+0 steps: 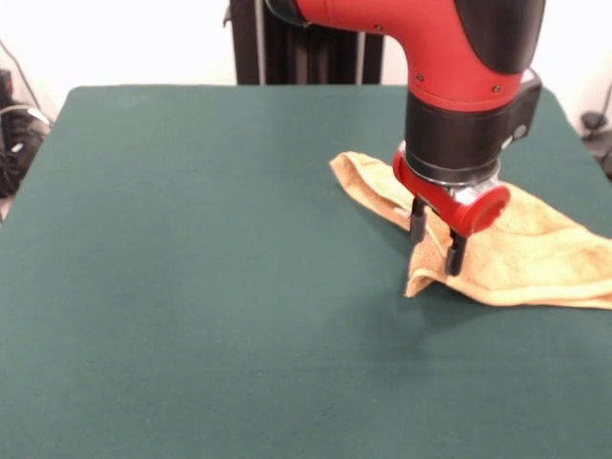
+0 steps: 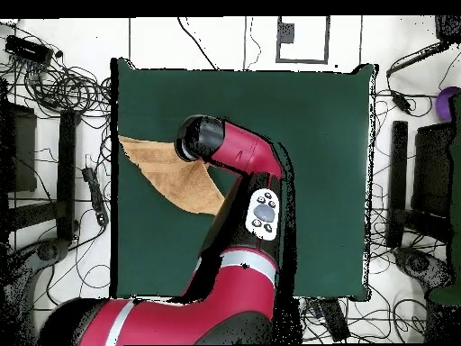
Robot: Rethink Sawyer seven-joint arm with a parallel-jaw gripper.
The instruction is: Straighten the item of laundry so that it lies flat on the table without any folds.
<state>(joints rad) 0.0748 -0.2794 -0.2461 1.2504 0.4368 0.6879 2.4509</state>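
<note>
Gripper [image 1: 435, 244] at the folded towel [image 1: 535, 253] on the bench [image 1: 191, 287].
Its fingers [image 1: 456, 253] stand parted astride the towel's raised corner fold.

The golden-tan terry towel [image 1: 535, 253] runs off the front view's right edge; overhead, the red arm [image 2: 236, 151] hides its right part.

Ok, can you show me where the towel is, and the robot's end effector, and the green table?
Towel [image 1: 535, 253]: front view, on its flat tan middle, right of the arm.
End effector [image 1: 437, 244]: front view, midway between the two black fingertips, down at the towel's folded edge.
Table [image 1: 191, 287]: front view, on bare green cloth.
</note>
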